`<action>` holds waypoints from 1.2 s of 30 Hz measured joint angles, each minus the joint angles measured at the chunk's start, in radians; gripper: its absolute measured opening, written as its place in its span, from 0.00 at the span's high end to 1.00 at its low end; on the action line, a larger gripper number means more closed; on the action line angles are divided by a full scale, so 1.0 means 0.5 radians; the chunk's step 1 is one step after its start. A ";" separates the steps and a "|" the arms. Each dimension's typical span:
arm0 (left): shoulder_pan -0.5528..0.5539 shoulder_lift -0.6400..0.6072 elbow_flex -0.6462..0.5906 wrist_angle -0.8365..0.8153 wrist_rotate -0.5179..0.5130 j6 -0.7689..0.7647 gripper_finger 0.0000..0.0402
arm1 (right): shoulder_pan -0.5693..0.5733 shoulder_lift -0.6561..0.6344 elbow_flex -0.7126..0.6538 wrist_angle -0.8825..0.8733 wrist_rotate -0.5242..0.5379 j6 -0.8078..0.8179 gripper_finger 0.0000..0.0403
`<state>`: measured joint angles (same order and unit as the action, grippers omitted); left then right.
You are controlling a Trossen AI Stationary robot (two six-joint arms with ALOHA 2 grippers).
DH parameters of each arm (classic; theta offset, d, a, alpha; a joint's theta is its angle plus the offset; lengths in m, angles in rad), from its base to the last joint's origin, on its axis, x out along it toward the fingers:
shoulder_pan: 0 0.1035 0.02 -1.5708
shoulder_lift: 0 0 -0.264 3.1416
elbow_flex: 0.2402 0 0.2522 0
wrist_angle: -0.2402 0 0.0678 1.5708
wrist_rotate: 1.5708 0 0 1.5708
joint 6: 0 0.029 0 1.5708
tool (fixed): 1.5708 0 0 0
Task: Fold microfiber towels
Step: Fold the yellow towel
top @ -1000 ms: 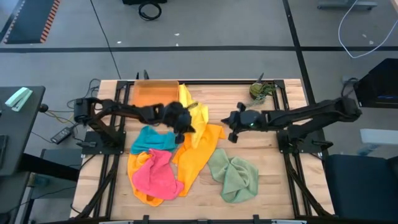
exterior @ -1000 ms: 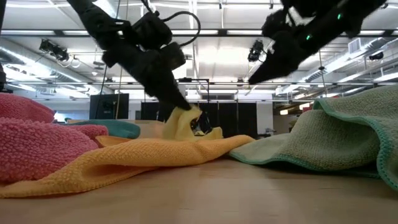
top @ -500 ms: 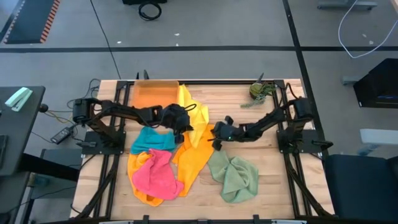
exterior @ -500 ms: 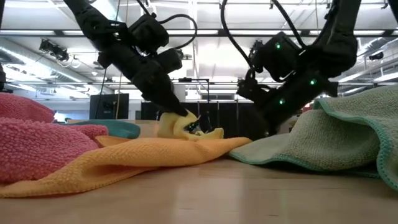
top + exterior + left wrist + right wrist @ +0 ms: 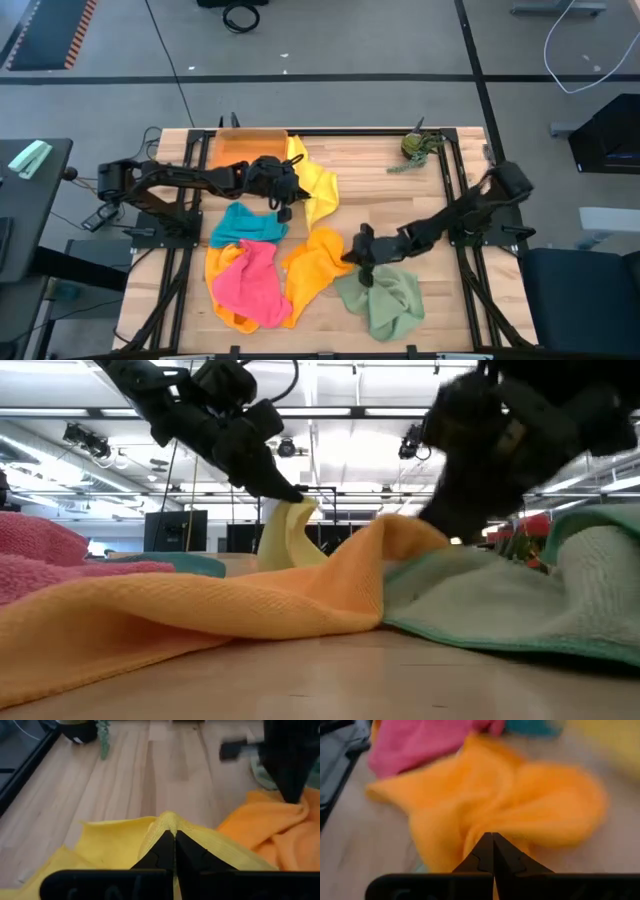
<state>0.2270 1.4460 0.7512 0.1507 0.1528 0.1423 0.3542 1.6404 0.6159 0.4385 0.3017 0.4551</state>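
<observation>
My left gripper [image 5: 288, 196] is shut on a yellow towel [image 5: 315, 185] at the table's far middle. The towel shows below that gripper's fingertips [image 5: 298, 496] in the low view. My right gripper [image 5: 358, 262] is shut on an orange towel [image 5: 315, 272] near the table's middle front. A sage green towel [image 5: 388, 300] lies bunched just beside and under it. A pink towel [image 5: 250, 285] and a teal towel [image 5: 245, 225] lie at the left front, the pink one partly on the orange one. My left gripper pinches a raised fold of the yellow towel [image 5: 169, 820] between its two fingers. It comes slanting down from the table's left. The fold hangs up off the table while the towel's far part lies on the wood. My right gripper pinches a bunched part of the orange towel near its right edge [image 5: 485, 827]. It comes slanting down from the table's right. The cloth peaks at the fingers [image 5: 400, 535] and the rest lies slack on the table.
A translucent orange tray [image 5: 245, 150] stands at the far left, just left of the yellow towel. A small potted plant [image 5: 420, 146] sits at the far right. Bare wood shows at the table's right middle [image 5: 400, 200].
My right gripper has swung left to the orange towel, then toward the near edge and down. It has dragged the towel off the yellow one, so the orange cloth is now bunched at the front middle. My left gripper has risen a little, lifting the yellow fold.
</observation>
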 joint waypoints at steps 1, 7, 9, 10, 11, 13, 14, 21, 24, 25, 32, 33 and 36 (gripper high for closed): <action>-0.016 -0.004 -0.001 -0.008 0.000 0.000 0.97 | -0.014 -0.061 0.000 0.010 0.080 -0.052 0.99; -0.153 -0.003 -0.001 -0.030 0.002 -0.136 0.97 | -0.413 -0.233 0.003 -0.018 0.413 -0.160 0.99; -0.206 -0.003 -0.001 -0.056 -0.032 -0.156 0.97 | -0.619 -0.176 0.015 -0.012 0.416 -0.018 0.99; -0.234 -0.003 -0.001 -0.066 -0.074 -0.156 0.97 | -0.705 -0.136 0.026 -0.012 0.393 0.054 0.99; -0.257 -0.003 -0.001 -0.078 -0.125 -0.151 0.98 | -0.782 -0.089 0.043 -0.014 0.365 0.116 0.98; -0.288 -0.003 -0.003 -0.095 -0.211 -0.142 0.98 | -0.904 -0.002 0.076 -0.021 0.213 0.209 0.96; -0.293 -0.003 -0.003 -0.093 -0.235 -0.142 0.99 | -0.946 0.041 0.097 -0.024 0.138 0.229 0.94; -0.277 -0.002 -0.003 -0.089 -0.254 -0.103 0.96 | -1.018 0.249 0.275 -0.111 -0.034 0.339 0.70; -0.277 -0.001 -0.003 -0.090 -0.254 -0.088 0.98 | -1.019 0.265 0.353 -0.262 0.061 0.385 0.57; -0.277 -0.001 -0.003 -0.090 -0.254 -0.087 0.98 | -1.019 0.265 0.383 -0.335 0.079 0.388 0.54; -0.277 -0.001 -0.003 -0.090 -0.254 -0.024 0.95 | -1.008 0.265 0.514 -0.628 0.220 0.416 0.43; -0.277 -0.001 -0.003 -0.091 -0.253 -0.010 0.96 | -1.004 0.265 0.515 -0.632 0.238 0.425 0.44; -0.277 -0.001 -0.003 -0.091 -0.253 0.000 0.98 | -0.990 0.267 0.517 -0.622 0.250 0.464 0.45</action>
<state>0.0887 1.4456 0.7498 0.1051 0.0261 0.1425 -0.1407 1.7738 0.8745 0.1275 0.4269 0.6869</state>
